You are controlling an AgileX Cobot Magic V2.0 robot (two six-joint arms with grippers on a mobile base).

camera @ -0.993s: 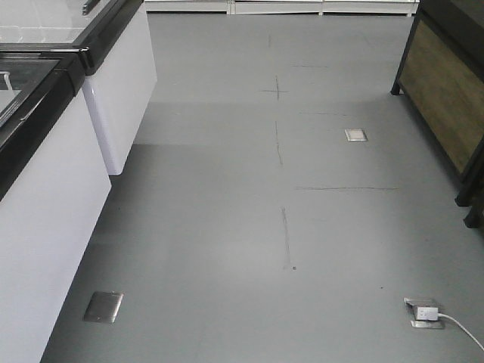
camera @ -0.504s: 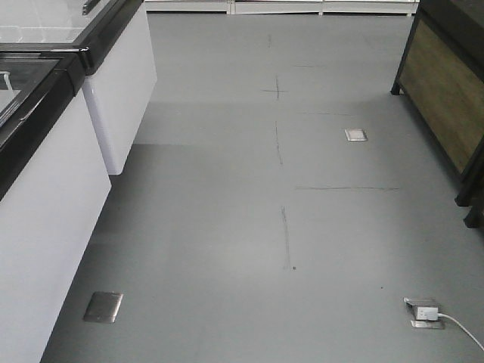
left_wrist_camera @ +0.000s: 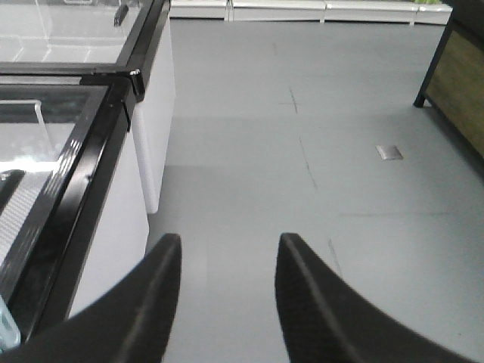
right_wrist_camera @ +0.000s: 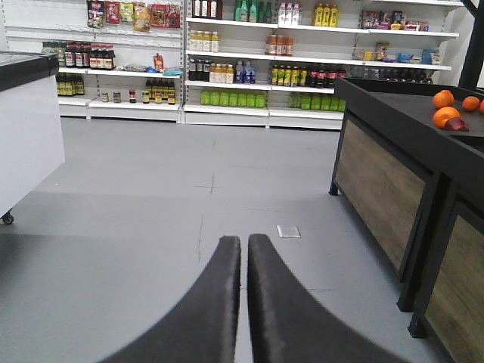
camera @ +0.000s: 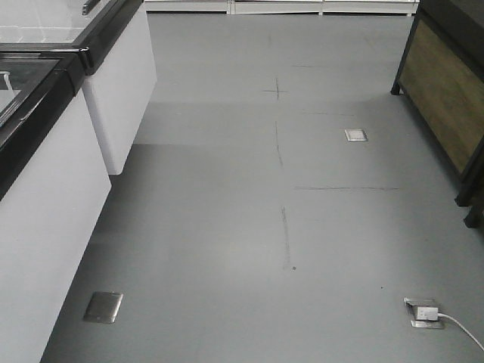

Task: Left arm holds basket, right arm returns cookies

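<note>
We saw neither basket nor cookies. Beside the freezer (left_wrist_camera: 155,144), our left pincer (left_wrist_camera: 227,242) gaped; our right pincer (right_wrist_camera: 243,242) was pressed together, empty. We judged the cookies light, crushable, best gripped across broad faces.

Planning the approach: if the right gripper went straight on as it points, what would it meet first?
For the right gripper, the way looks free over grey floor; the dark produce stand sits off to one side. First in line seems the far drinks shelf, though depth is unclear.
</note>
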